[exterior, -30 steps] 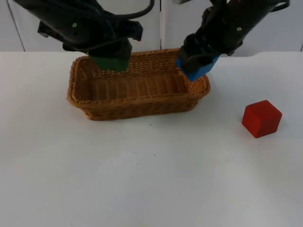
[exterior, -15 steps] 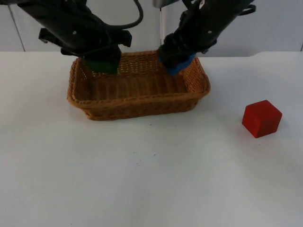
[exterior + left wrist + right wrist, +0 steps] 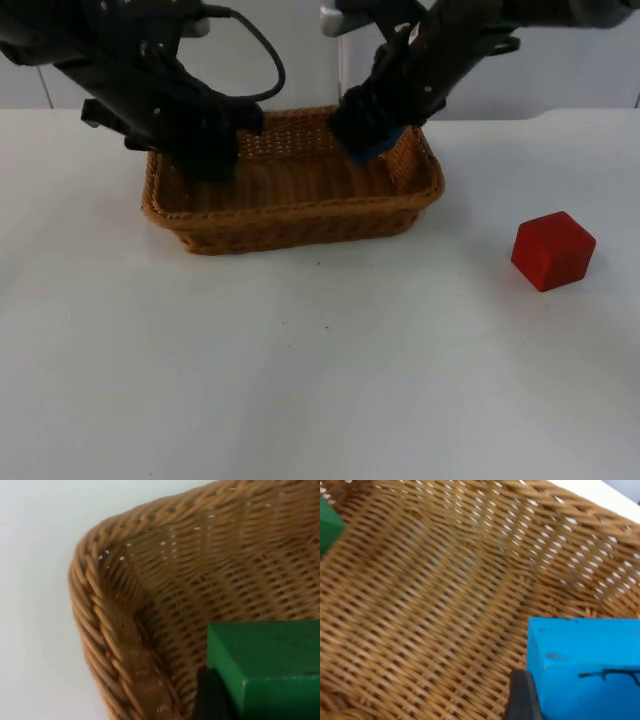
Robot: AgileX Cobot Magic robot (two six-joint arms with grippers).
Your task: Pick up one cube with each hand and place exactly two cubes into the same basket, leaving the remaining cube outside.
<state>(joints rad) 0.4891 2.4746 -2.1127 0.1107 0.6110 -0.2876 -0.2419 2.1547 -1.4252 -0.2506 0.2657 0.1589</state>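
Left gripper [image 3: 205,160] clasping green cube [image 3: 265,665] inside basket [image 3: 290,215] left end, right gripper [image 3: 365,135] clasping blue cube [image 3: 585,670] at its right, red cube [image 3: 552,250] on worktop [image 3: 320,360] far right

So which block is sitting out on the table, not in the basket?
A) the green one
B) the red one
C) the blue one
B: the red block sits alone on the white table, well away from the basket, while the left pincer holds the green block and the right pincer holds the blue block down inside the basket.
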